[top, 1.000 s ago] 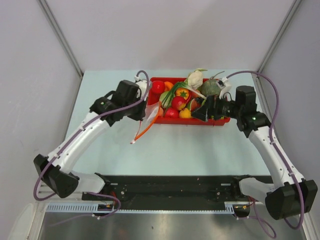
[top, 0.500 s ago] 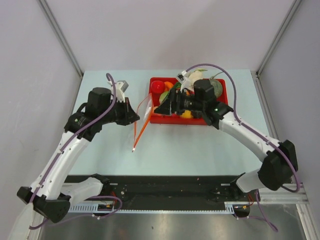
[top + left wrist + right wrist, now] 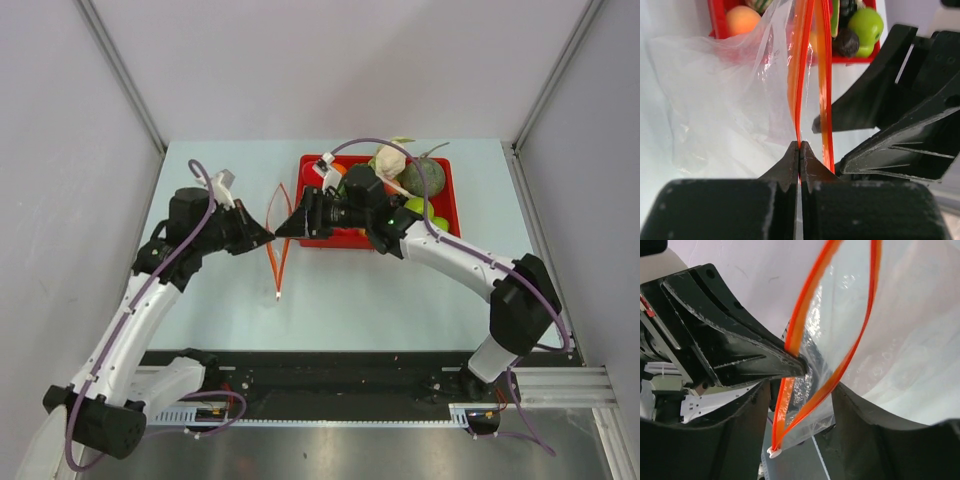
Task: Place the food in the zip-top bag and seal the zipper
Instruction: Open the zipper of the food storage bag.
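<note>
left fingers (image 3: 788, 167) pinch the zipper (image 3: 801, 75); it passes between spread right fingers (image 3: 735, 440).

Pale blue-green table (image 3: 400, 290), flat and plain. Red tray (image 3: 449, 195) sat flat toward far edge, right of centre. Left of tray, low corner of zip-top bag (image 3: 280, 250) hung over tabletop; contact with surface not discernible.

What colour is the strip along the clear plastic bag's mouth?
Orange-red zipper strip; clearest in the left wrist view.
</note>
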Tool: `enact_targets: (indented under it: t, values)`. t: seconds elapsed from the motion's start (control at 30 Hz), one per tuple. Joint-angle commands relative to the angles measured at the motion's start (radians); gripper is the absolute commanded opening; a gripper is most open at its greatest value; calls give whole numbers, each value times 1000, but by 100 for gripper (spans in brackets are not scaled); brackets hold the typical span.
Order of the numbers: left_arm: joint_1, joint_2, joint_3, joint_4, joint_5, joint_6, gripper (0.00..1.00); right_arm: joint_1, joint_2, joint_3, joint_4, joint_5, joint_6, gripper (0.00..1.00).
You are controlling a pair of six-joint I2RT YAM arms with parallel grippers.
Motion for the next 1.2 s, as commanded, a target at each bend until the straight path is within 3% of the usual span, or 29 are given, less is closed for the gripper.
enact_targets:
  t: [0.0, 0.1, 0.27, 0.5, 0.6, 0.73, 0.87, 0.93, 1.17]
  values:
    - [50, -83, -57, 96, 54, -114, 0, 6, 16, 6, 41, 49, 29, 52]
    - [69, -122, -100, 123, 62, -139, 0, 20, 29, 4, 59, 51, 23, 37]
    - [104, -144, -75, 51, 8, -82, 0, 8, 40, 48, -31, 86, -98, 2]
    - [107, -87, 90, -227, -386, 244, 0, -60, -15, 42, -251, 164, -421, 0]
    - [106, -43, 117, -276, -487, 355, 0, -60, -27, 53, -307, 192, -566, 0]
    - [106, 28, 145, -322, -521, 441, 0, -54, 0, 105, -412, 236, -739, 0]
    - [106, 37, 143, -299, -382, 426, 0, -67, 46, 202, -487, 223, -817, 0]
    - [106, 43, 169, -281, -242, 400, 0, -72, 57, 264, -517, 195, -847, 0]
    - [102, 98, 340, -350, 25, 322, 0, -67, 109, 440, -702, -168, -912, 0]
